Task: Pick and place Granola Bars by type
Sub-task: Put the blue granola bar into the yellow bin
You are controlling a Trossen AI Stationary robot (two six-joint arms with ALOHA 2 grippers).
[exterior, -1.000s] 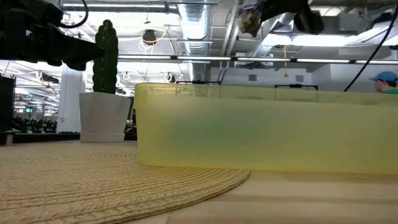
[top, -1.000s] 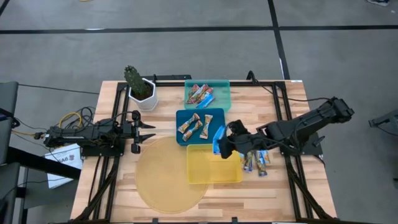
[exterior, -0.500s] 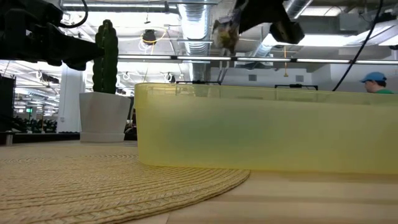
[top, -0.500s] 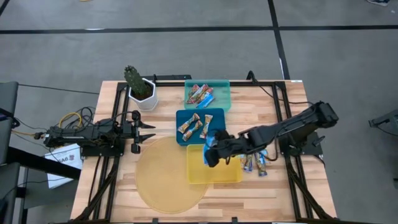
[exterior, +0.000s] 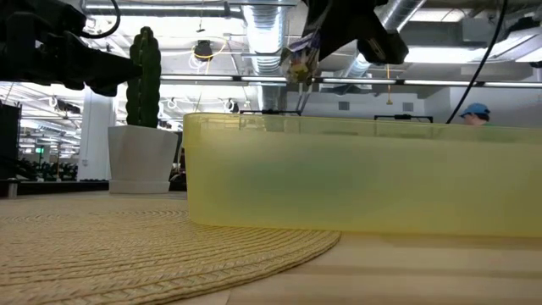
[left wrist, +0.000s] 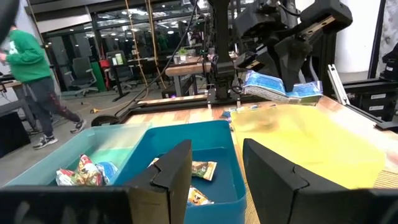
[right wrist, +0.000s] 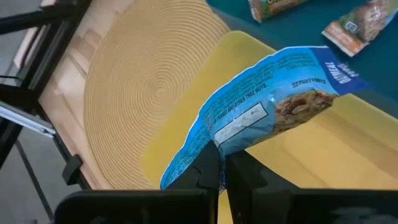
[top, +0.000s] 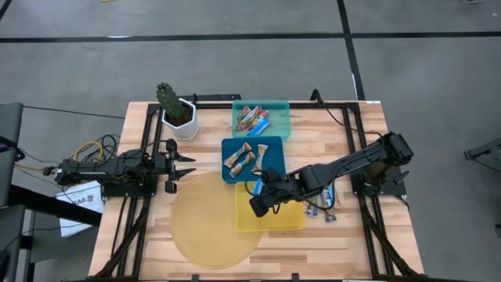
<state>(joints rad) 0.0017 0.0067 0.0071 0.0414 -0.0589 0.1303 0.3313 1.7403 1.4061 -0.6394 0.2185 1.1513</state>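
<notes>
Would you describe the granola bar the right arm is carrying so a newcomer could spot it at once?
Start at the empty yellow tray beside the round woven mat. Above its left end hangs the right gripper, shut on a blue-white granola bar. It is the only bar held in the air; the others lie in the trays or on the table.

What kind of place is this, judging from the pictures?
Probably a robotics lab in an open office or workshop: exposed ceiling ducts, office chairs and desks behind the wooden table, and a person walking by.
</notes>
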